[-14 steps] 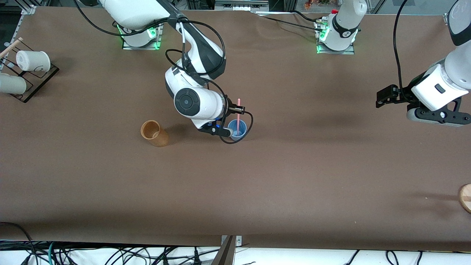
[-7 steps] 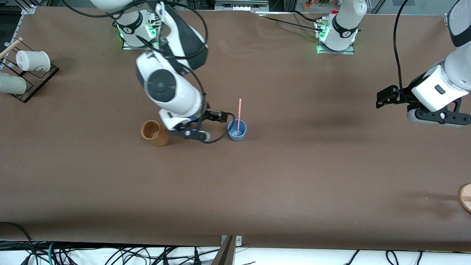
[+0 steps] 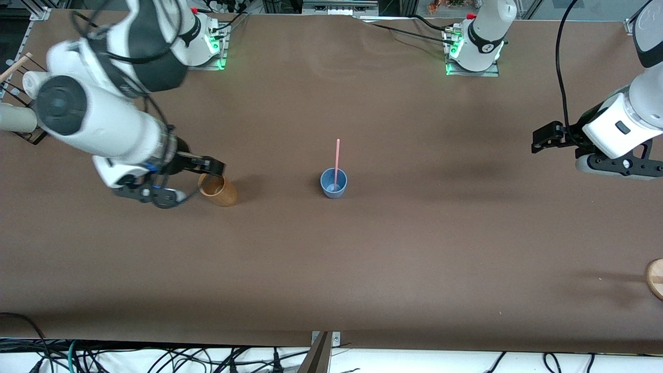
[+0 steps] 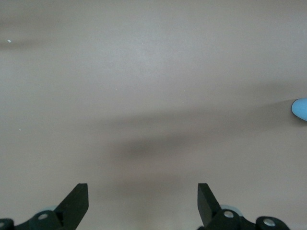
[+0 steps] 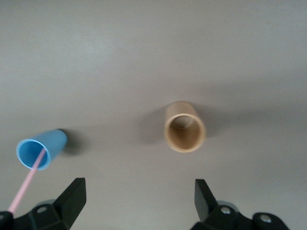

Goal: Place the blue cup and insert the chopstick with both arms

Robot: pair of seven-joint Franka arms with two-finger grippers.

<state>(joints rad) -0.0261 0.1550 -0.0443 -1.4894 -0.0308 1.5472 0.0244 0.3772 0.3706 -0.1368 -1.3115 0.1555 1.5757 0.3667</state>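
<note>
The blue cup (image 3: 333,184) stands upright mid-table, also seen in the right wrist view (image 5: 41,148). The pink chopstick (image 3: 337,159) stands in it, leaning on the rim (image 5: 28,184), and nothing holds it. My right gripper (image 3: 154,196) hangs open and empty over the table beside a tan cup, well away from the blue cup toward the right arm's end; its fingers (image 5: 73,194) are spread wide. My left gripper (image 3: 616,165) waits open and empty over the left arm's end of the table. In the left wrist view only an edge of the blue cup (image 4: 301,108) shows.
A tan wooden cup (image 3: 217,189) stands upright close to the right gripper, its open mouth facing the right wrist camera (image 5: 184,127). White cups (image 3: 46,85) lie on a dark rack at the right arm's end. A round wooden piece (image 3: 655,278) sits at the left arm's end.
The right gripper opened, let go of the chopstick in the blue cup, and swung away past the tan cup toward the right arm's end. The left arm has hardly moved.
</note>
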